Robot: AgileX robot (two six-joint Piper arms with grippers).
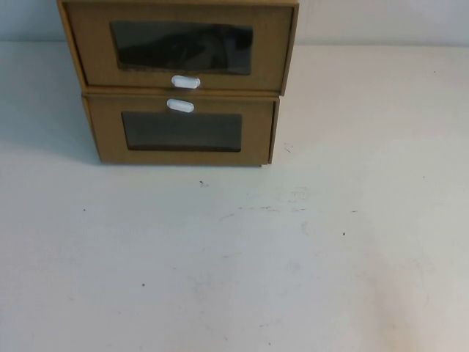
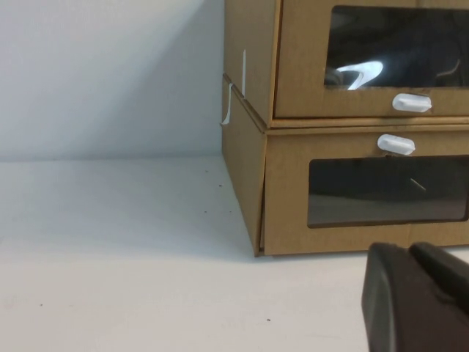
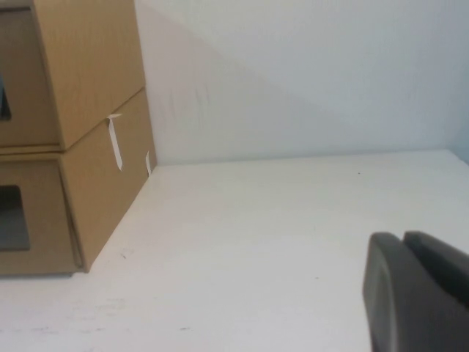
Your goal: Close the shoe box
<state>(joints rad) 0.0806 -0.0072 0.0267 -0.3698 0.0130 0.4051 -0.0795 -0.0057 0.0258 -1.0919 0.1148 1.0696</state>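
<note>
At the table's (image 1: 242,264) far edge the shoe box (image 1: 181,51) sits stacked on a similar box (image 1: 182,132), well apart from both grippers, the left gripper (image 2: 418,301) low before the stack, the right gripper (image 3: 418,293) off to its side; finger states cannot be told.

The setting is a plain robot test bench, not a furnished room. A white tabletop (image 1: 308,264), marked with small dark specks and scuffs, extends in front of and to both sides of two stacked brown cardboard boxes (image 1: 179,88). Directly behind the boxes stands a bare, pale blue-white wall (image 3: 308,73). The left gripper (image 2: 418,301) and right gripper (image 3: 418,293) appear only as dark edges near the tabletop.
</note>
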